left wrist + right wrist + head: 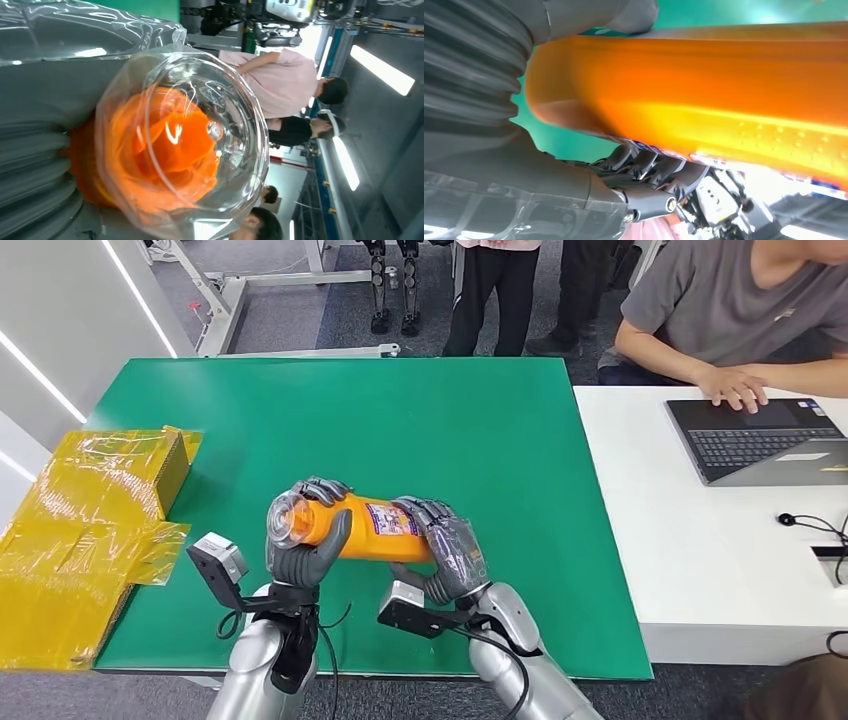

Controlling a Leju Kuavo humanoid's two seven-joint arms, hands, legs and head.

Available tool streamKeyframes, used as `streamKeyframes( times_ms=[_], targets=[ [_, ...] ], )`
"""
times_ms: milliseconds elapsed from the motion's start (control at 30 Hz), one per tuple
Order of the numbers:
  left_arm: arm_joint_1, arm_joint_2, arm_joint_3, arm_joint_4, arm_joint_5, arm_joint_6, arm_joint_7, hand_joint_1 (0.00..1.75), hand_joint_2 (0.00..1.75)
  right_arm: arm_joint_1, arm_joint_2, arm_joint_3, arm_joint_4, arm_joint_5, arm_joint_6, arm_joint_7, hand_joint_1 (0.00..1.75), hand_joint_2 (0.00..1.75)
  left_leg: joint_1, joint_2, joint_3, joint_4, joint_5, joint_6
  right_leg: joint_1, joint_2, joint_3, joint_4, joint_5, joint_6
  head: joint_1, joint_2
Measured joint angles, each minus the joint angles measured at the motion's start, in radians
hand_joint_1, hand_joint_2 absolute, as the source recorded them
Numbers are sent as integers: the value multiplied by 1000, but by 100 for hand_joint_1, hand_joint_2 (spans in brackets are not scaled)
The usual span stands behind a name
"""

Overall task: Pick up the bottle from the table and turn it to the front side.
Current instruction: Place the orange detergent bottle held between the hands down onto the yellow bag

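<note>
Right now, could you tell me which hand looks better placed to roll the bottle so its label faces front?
Probably the right hand: it wraps the orange bottle at its body beside the label, while the left hand only cups the clear cap end.

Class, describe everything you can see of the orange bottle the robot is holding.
The orange bottle lies on its side, lifted above the green table. Its body looks like glossy plastic, with a clear domed cap at one end and a printed label near the other. The left hand grips the cap end; the right hand wraps the base end.
</note>
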Motion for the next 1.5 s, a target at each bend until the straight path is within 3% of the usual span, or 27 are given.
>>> streamKeyframes(
  times_ms=[33, 67, 267, 400, 567, 867, 933, 1100, 1333, 1500],
  targets=[
    [-3, 0, 1, -4, -1, 3, 1, 175, 175, 9, 2, -3, -14, -18, -10, -11, 7, 175, 0, 0, 0, 0, 0, 0, 0, 0, 0, 0, 0, 0, 0, 0],
    [-5, 0, 3, -6, -4, 8, 4, 175, 175, 16, 6, -7, -31, -42, -22, -25, 0, 175, 0, 0, 0, 0, 0, 0, 0, 0, 0, 0, 0, 0, 0, 0],
    [-2, 2, 31, -34, -42, 67, 12, 175, 175, 53, 17, -42, -144, -273, -110, -126, 0, 175, 0, 0, 0, 0, 0, 0, 0, 0, 0, 0, 0, 0, 0, 0],
    [-5, 7, 47, -67, -94, 112, 29, 175, 175, 90, 17, -56, -220, -354, -168, -176, 0, 175, 0, 0, 0, 0, 0, 0, 0, 0, -1, 0, 0, 0, 0, 0],
    [-34, 33, 59, -98, -197, 190, 73, 175, 175, 148, 26, -88, -344, -390, -204, -232, 0, 175, 0, 0, 0, 0, 0, 0, 0, 0, -1, 0, 0, 0, 0, 0],
    [-72, 101, 79, -132, -354, 305, 106, 175, 175, 247, 44, -137, -556, -415, -205, -240, 0, 175, 0, 0, 0, 0, 0, 0, 0, 1, -1, 1, 0, 0, 0, 0],
    [-73, 134, 83, -140, -437, 346, 134, 175, 175, 269, 44, -137, -591, -429, -204, -240, 0, 175, 0, 1, 0, 0, 0, 0, 0, 1, -1, 1, 0, 0, 0, 0],
    [-69, 268, 110, -144, -738, 449, 221, 175, 175, 326, 42, -142, -651, -450, -204, -240, 0, 175, 0, 1, 0, -1, 0, -1, 0, 1, -1, 1, -1, -1, 0, 0],
    [-49, 425, 191, -156, -934, 545, 307, 175, 175, 353, 36, -143, -666, -477, -204, -240, 0, 175, 1, 2, 0, -2, 1, -2, 0, 2, -2, 2, -1, -2, 0, 0],
    [-47, 532, 241, -158, -1053, 560, 360, 175, 175, 337, 36, -138, -654, -503, -204, -240, 0, 175, 1, 2, 0, -2, 1, -2, 0, 1, -2, 2, -1, -2, 0, 0]
  ],
)
